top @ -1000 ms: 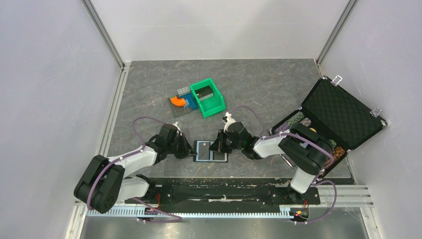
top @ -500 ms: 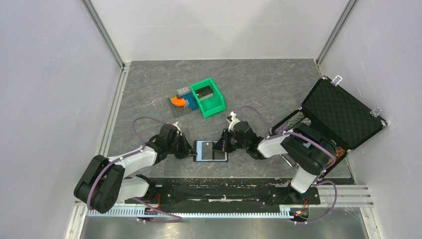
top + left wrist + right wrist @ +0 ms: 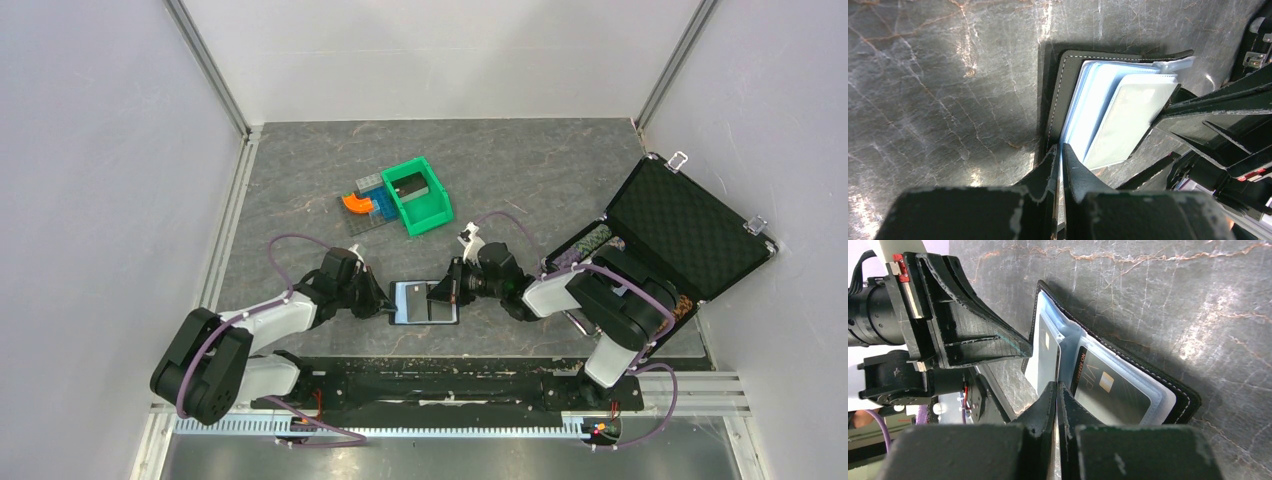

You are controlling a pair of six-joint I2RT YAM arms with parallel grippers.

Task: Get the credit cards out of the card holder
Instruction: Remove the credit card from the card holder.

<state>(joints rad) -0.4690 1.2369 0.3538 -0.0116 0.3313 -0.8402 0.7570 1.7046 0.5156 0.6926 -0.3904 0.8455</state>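
Pale, plain walls close in a grey, marbled stone-look tabletop (image 3: 540, 170) on three sides. At the left, the left arm reaches low toward the middle. Its pincer (image 3: 378, 301) lies at the left short end of the flat, black-edged two-panel card holder with glossy blue-grey faces (image 3: 418, 301). In the left wrist view, this pincer (image 3: 1059, 150) has its two fingers drawn together on the holder's near edge, with a pale sliver of plastic sleeve caught between them. The stitched black cover (image 3: 1060, 90) lies flat on the stone just beyond.

Further back stand some small orange and blue plastic pieces (image 3: 362, 207). Just beside them on the right is a green plastic bin (image 3: 417, 195), well apart from the card holder.

The card holder lies open near the front edge, between the two arms. The thin black credit cards (image 3: 1113, 390) sit inside its clear sleeves, one marked VIP and another (image 3: 1045, 352) in the neighbouring leaf.

The right pincer (image 3: 441, 293) comes in from the right over the holder. Its fingers (image 3: 1056, 386) are pressed together on a clear sleeve leaf near the fold, and that leaf (image 3: 1130, 122) stands lifted off the others.

At the far right a large black foam-lined case (image 3: 690, 225) lies open.
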